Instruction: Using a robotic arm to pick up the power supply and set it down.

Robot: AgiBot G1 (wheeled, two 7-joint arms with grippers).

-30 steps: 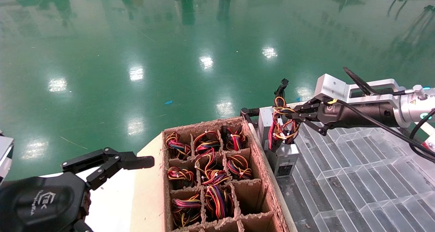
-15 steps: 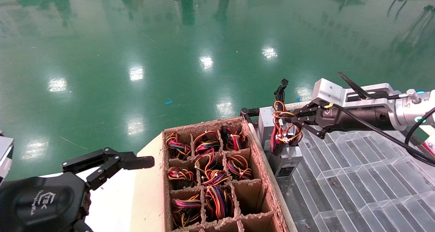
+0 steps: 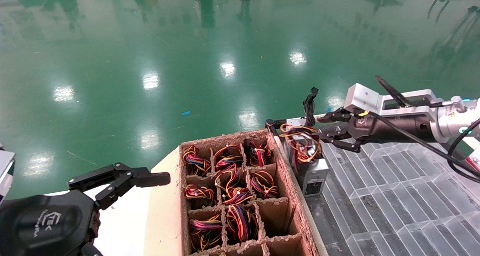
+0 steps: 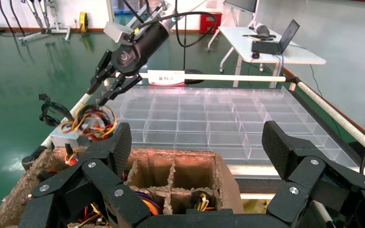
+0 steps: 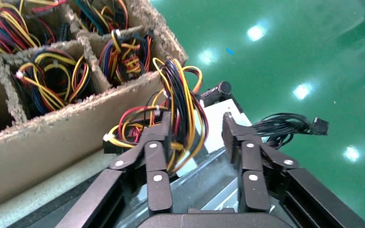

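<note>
Power supply (image 3: 313,169) sits just below your right tool (image 3: 325,127), fingers opening, letting go of its wires; cardboard crate (image 3: 285,173) beside; left tool (image 3: 157,179) parked, spread.

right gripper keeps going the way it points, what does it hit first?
Probably the wire bundle on the power supply: the right gripper, fingers opening, points straight at it. Depth is unclear.

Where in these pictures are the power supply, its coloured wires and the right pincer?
power supply (image 3: 314,175): head view, grey front face.
coloured wires (image 3: 302,143): head view, looped bundle.
right pincer (image 3: 323,123): head view, between fingertips.
</note>
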